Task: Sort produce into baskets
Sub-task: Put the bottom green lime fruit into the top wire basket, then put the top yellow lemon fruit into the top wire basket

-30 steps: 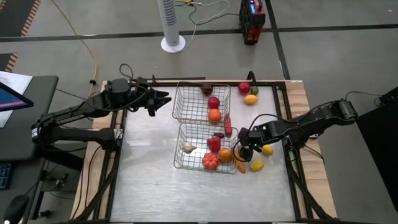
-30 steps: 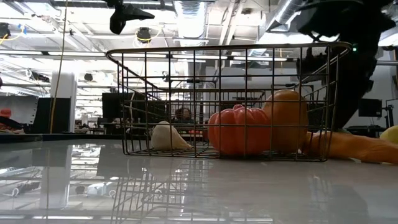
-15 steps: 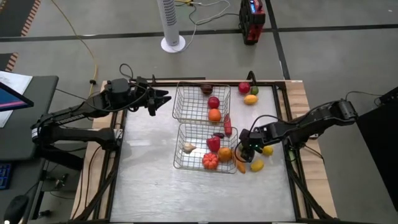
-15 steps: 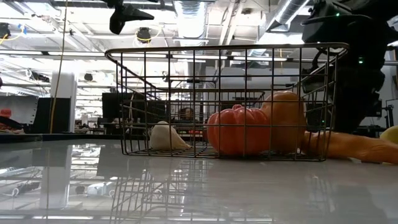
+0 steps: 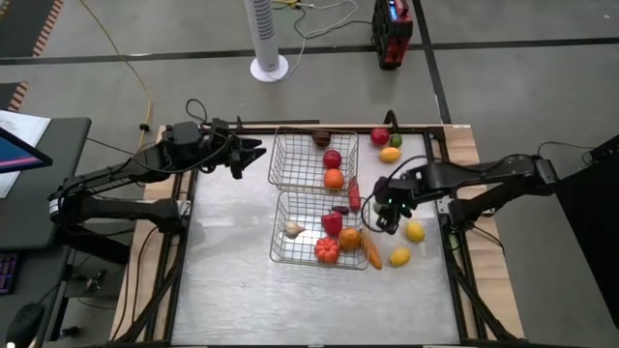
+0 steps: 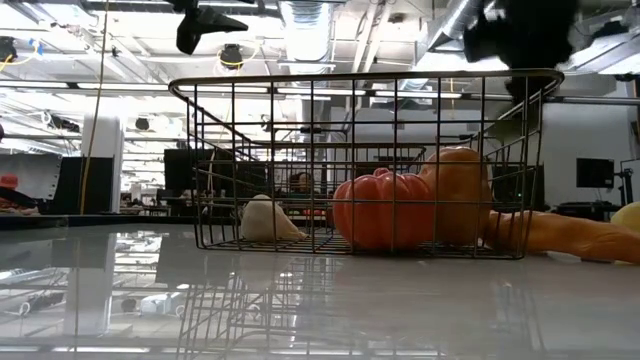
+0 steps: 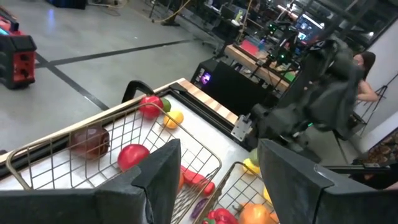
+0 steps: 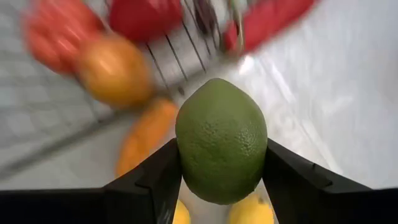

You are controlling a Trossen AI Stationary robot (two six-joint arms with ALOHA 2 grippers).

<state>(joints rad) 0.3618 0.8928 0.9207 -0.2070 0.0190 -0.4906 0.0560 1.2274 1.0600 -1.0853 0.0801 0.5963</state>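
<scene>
Two wire baskets stand mid-table, the far one and the near one. The far one holds a dark purple, a red and an orange piece. The near one holds a white piece, a red pepper and orange pieces. My right gripper is shut on a green lime, just right of the near basket and above the table. My left gripper is open and empty, in the air left of the far basket; its wrist view looks over the baskets. My right gripper pinches the lime between its two fingers, one on each of its two opposite sides. The fingers slant downward. The lime is lifted clear of the table, with the carrot and the lemons showing below it.
A carrot lies on the table against the near basket's right side. Two yellow lemons lie to its right. A red chili lies beside the baskets. A red, a yellow and a green piece sit at the far right corner.
My right gripper has risen from the table beside the carrot with the lime and gone a little toward the far edge. The lime is now lifted clear. In the low view the gripper has gone up to the top of the picture.
</scene>
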